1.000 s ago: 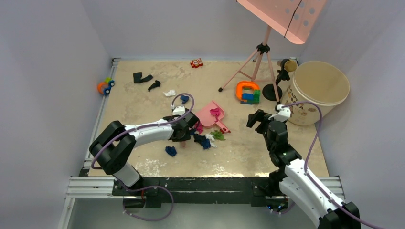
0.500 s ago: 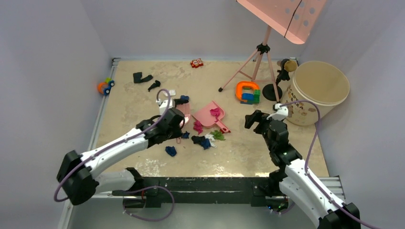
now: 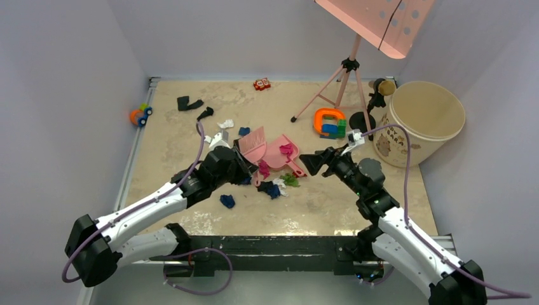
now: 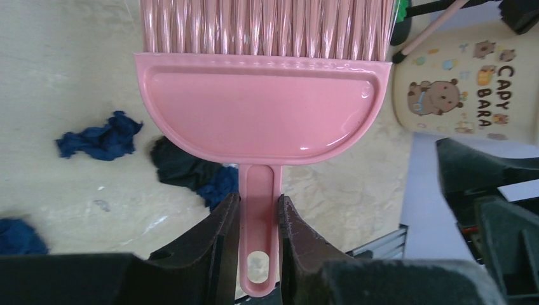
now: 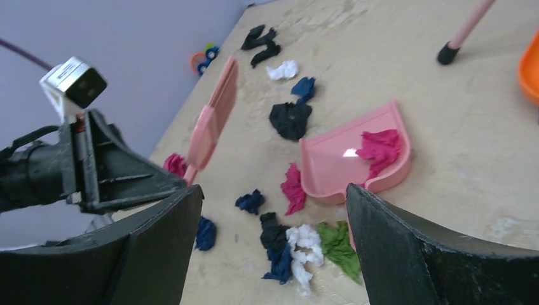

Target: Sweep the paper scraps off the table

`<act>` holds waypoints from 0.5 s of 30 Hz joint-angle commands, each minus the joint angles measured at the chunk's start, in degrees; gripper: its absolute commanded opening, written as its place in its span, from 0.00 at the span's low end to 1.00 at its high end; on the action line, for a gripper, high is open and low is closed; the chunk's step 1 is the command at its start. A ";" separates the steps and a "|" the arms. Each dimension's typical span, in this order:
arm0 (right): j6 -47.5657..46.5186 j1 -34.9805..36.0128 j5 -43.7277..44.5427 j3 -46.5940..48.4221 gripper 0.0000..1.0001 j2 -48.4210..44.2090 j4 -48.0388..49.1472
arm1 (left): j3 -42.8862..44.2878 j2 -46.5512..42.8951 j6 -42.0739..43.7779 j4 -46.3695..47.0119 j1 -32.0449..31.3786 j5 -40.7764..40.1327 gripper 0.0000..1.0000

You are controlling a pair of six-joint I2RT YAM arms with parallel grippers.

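The left gripper [image 4: 257, 213] is clenching the thin handle of a pink brush [image 4: 260, 108], 1 finger pressing on each side of it, with the bristles pointing away from the wrist. In the top view this gripper [image 3: 238, 162] is holding the brush [image 3: 253, 143] tilted, bristles upward, just beside the open side of the pink dustpan [image 3: 279, 152]. The brush is clear of the table [image 3: 184, 146].

The right gripper [image 5: 273, 190] is released – its 2 dark fingers are standing wide apart and gripping nothing. It is sitting near the dustpan's handle end [image 3: 316, 163].

The dustpan [image 5: 343, 171] is lying flat with 1 magenta wad [image 5: 380, 146] inside it. The rest of the paper scraps [image 5: 299, 244] are lying on the table around it:
- another magenta wad [image 5: 292, 187] is touching the dustpan's side wall
- a black wad [image 5: 289, 119] is resting just beyond the open edge
- black, dark blue, white and green pieces are bunching near the handle
- 1 dark blue wad [image 3: 227, 201] is lying nearer the arm bases than the dustpan
- 2 black strips [image 3: 189, 103] and a white wad [image 3: 225, 124] are lying well apart from the dustpan, beyond its open side

A cream bucket [image 3: 423, 121] – printed with a capybara – is standing well beyond the handle side, with an orange toy [image 3: 329, 122] between it and the dustpan.
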 commanded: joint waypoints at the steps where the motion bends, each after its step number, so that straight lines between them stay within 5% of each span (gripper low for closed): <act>1: 1.70 5.20 -2.61 2.29 0.87 3.53 6.38 | -4.14 2.06 -11.49 21.10 0.19 3.47 0.15; 9: 1.06 8.01 3.34 11.77 0.85 9.96 -2.26 | 3.10 10.77 -1.80 23.26 -0.91 12.16 0.17; 12: 2.36 7.90 7.33 20.91 0.85 15.90 -15.46 | 1.13 11.91 -1.00 25.49 -1.50 12.93 0.18; 15: 0.91 7.92 5.44 22.89 0.84 19.35 -16.95 | -2.22 12.59 -2.14 32.64 -1.61 14.63 0.18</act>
